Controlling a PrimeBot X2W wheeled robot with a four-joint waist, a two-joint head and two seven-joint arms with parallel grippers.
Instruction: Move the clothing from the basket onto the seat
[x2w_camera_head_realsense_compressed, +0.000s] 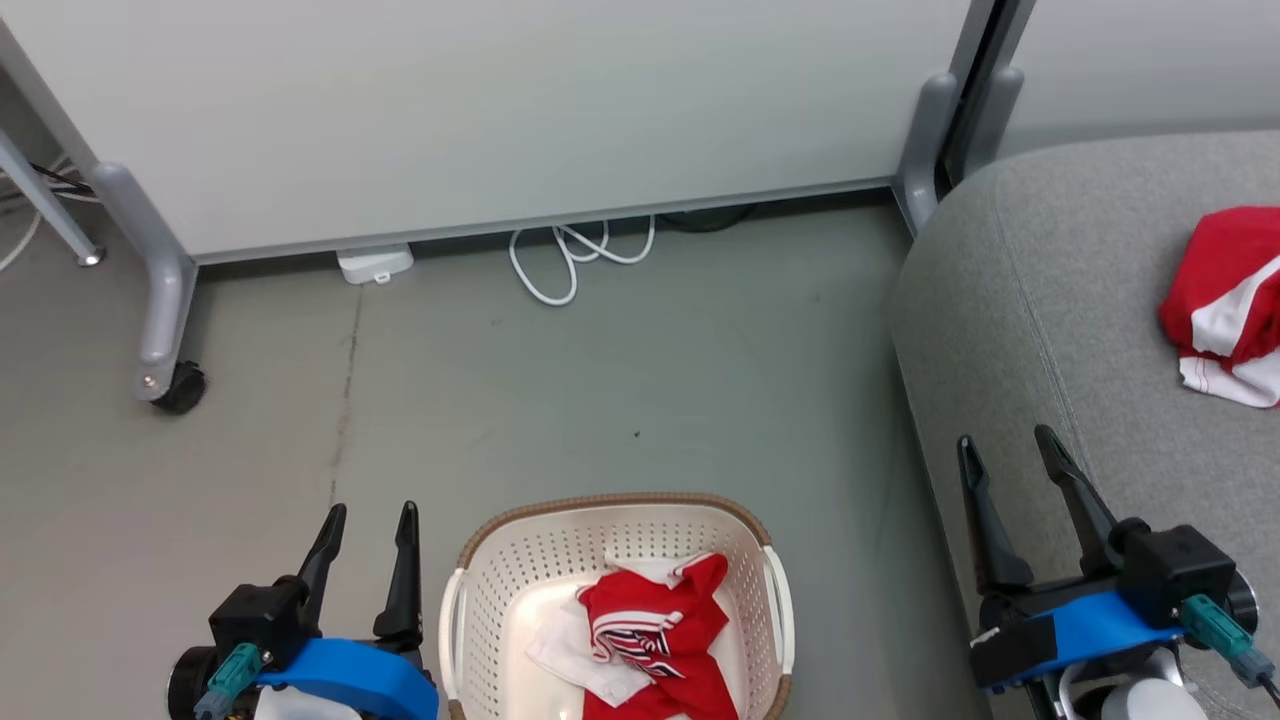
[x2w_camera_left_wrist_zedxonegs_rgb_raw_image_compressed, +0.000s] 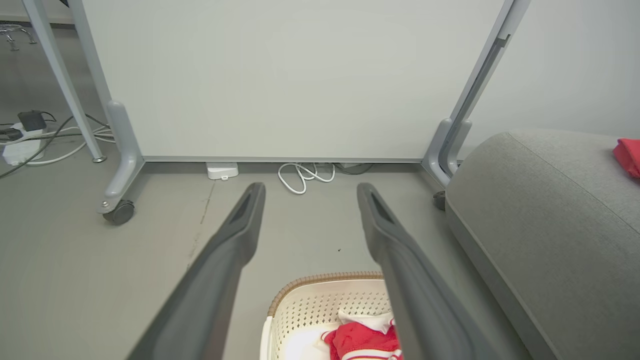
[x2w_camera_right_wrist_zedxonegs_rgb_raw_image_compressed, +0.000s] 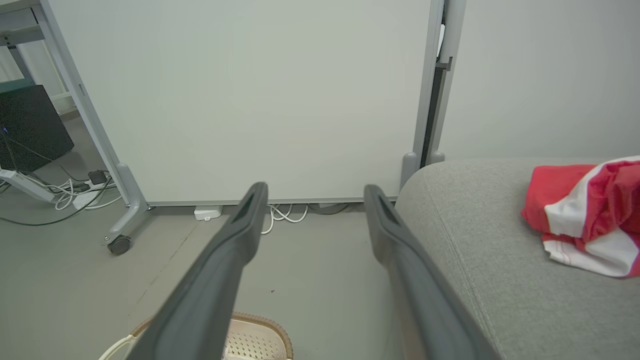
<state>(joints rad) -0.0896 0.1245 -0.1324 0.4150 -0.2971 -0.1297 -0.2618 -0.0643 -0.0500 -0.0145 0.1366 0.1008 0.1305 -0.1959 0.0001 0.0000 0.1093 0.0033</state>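
- Laundry basket (x2w_camera_head_realsense_compressed: 480, 590): cream-white perforated walls, brown woven-look rim.
- Jersey (x2w_camera_head_realsense_compressed: 660, 625) inside the basket: red, with white and dark striped trim, lying on white fabric.
- Garment (x2w_camera_head_realsense_compressed: 1215, 290) to the right of the basket: red with a broad white stripe.
- Sofa (x2w_camera_head_realsense_compressed: 1030, 300): plain grey.
- Cable (x2w_camera_head_realsense_compressed: 570, 265) beyond the basket: white.
- Left gripper (x2w_camera_head_realsense_compressed: 374, 507) and right gripper (x2w_camera_head_realsense_compressed: 1002, 436): dark fingers, blue bands.

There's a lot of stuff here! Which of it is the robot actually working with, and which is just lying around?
Part of the job:
- basket
- red-and-white jersey inside it
- grey sofa
- red-and-white garment lying on the sofa
- left gripper and right gripper, both open

Just lying about:
- looped white cable
- small white box
- wheeled partition panel
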